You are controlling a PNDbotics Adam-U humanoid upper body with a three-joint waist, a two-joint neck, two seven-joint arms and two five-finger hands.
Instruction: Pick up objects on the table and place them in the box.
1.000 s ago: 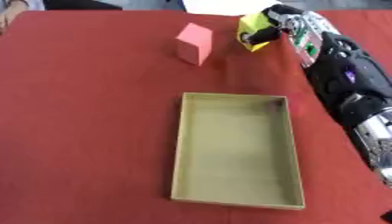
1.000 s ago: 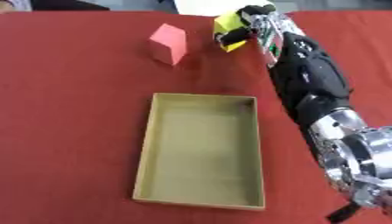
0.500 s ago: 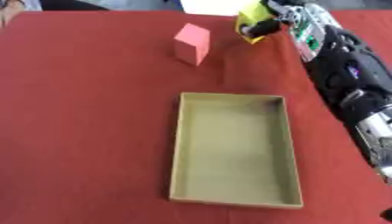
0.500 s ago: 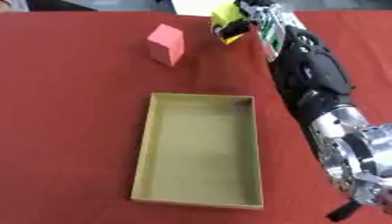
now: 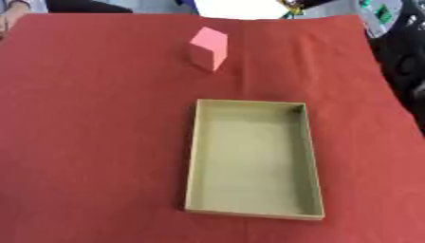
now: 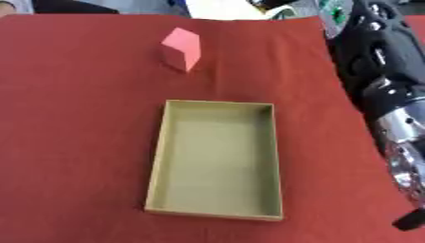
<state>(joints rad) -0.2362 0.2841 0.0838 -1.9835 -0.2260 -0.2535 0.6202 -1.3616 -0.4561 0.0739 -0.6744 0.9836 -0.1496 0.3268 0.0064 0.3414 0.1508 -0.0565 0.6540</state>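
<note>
An empty tan cardboard box (image 5: 192,156) lies open in the middle of the red table. A pink block (image 5: 209,47) stands beyond it, towards the far left of the box. My right arm (image 6: 374,66) runs up the right side. Only a dark sliver of my right hand (image 6: 267,4) shows at the top edge, raised above the far table edge. A scrap of the yellow object (image 6: 287,8) shows against it, still held in its curled fingers. The left hand appears in neither view.
The red cloth (image 5: 91,142) covers the whole table, with bare room left of the box and in front of it. The far table edge runs close behind the pink block.
My right hand has lifted the yellow object up and away from the table, so that it has almost left the top of the view. The box and pink block have not moved.
</note>
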